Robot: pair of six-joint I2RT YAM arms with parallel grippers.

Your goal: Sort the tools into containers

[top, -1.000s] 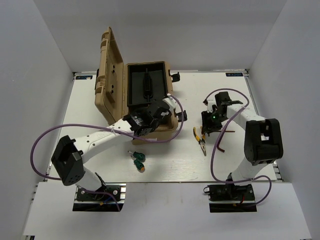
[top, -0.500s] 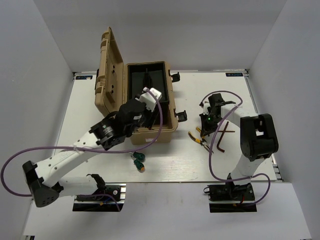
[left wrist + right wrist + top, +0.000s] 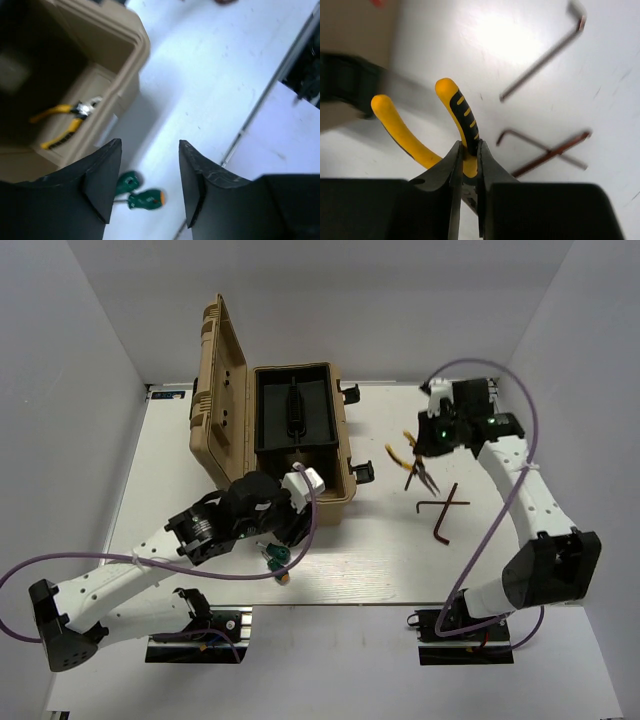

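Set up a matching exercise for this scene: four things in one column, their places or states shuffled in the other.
1. hex keys
2. screwdrivers
3. left gripper
4. right gripper

A. shut on yellow-handled pliers
B. on the table, right of the case
C. open, holding nothing
D. on the table, near side of the case

Pairs: 1-B; 2-D; 3-C; 4-A

Pliers (image 3: 457,107): yellow handles, black striped grips. Second pliers (image 3: 60,108): same yellow and black, pale metal head. Screwdrivers (image 3: 142,199): green handles, one with orange end showing. Hex keys (image 3: 440,508): dark reddish-brown. Case (image 3: 222,390): tan shell, black inside. Desk (image 3: 380,560): white. Arms (image 3: 525,490): white links, black joints.
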